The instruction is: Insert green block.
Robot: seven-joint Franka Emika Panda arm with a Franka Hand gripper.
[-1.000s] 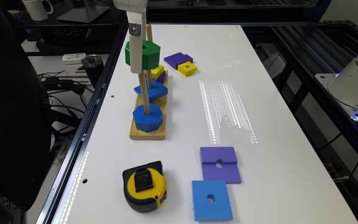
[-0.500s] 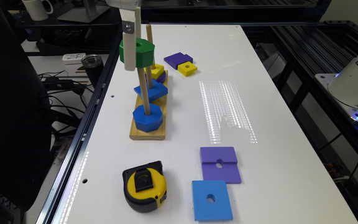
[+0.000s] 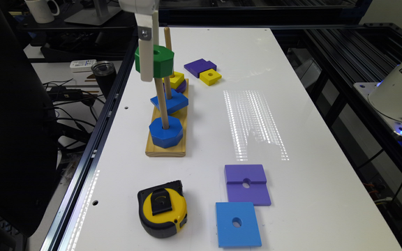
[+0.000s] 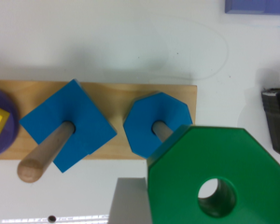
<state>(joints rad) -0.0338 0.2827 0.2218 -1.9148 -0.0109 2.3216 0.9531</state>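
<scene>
The hand [image 3: 147,62] is clamped on the green block [image 3: 156,61], held high over the blue octagonal block's [image 3: 166,131] peg [image 3: 161,104], so I think its hole should first be centred on the peg tip, then lowered straight without tilting.

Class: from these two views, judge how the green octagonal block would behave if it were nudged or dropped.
The green block looks thick and rigid, so it probably keeps its shape in the hand. Its flat faces and octagonal sides suggest it would settle rather than roll. Its smooth, slightly glossy surface may be a little slippery.
</scene>
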